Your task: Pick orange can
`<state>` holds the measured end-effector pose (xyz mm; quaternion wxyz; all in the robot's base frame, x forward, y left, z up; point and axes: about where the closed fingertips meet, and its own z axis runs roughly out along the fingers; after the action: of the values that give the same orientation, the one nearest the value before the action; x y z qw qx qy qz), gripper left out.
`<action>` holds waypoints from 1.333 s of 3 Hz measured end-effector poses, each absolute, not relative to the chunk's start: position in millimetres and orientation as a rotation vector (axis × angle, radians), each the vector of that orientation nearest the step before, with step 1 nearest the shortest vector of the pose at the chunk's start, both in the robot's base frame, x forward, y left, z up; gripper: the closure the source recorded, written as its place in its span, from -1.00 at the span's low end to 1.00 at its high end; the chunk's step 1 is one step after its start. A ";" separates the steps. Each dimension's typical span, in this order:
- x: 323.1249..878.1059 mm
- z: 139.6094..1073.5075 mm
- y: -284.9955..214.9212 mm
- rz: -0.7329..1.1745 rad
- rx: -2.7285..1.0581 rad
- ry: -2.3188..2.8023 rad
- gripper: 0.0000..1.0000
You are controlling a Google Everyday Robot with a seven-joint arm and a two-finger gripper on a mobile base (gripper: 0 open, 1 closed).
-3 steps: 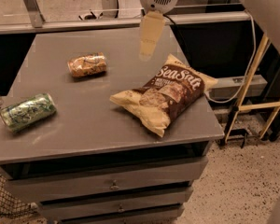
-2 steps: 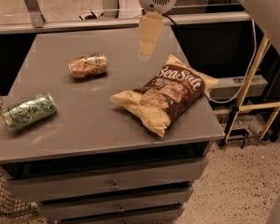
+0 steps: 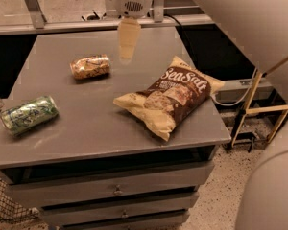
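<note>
The orange can (image 3: 90,66) lies on its side on the grey table top (image 3: 86,123), at the back left. It has an orange-brown and tan label and silvery ends. My gripper (image 3: 127,44) hangs from the top of the view above the table's back middle, to the right of the can and a little behind it. It is apart from the can and holds nothing.
A green can (image 3: 29,114) lies on its side near the table's left edge. A brown and tan chip bag (image 3: 170,96) lies at the right. Drawers (image 3: 116,190) sit below the table top. A frame and cable (image 3: 249,104) stand right of the table.
My gripper has moved left, from above the chip bag's back end toward the orange can. The cans and the bag have not moved.
</note>
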<state>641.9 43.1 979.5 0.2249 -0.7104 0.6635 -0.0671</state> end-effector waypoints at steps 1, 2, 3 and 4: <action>656.3 967.0 73.2 -0.161 -1.979 1.810 -1.00; 670.1 948.6 96.4 -0.076 -1.997 1.783 -1.00; 675.3 928.0 120.4 0.044 -2.026 1.744 -1.00; 675.4 908.8 145.3 0.155 -2.063 1.701 -1.00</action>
<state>675.4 145.3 908.8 0.2297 -0.7497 0.6181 0.0565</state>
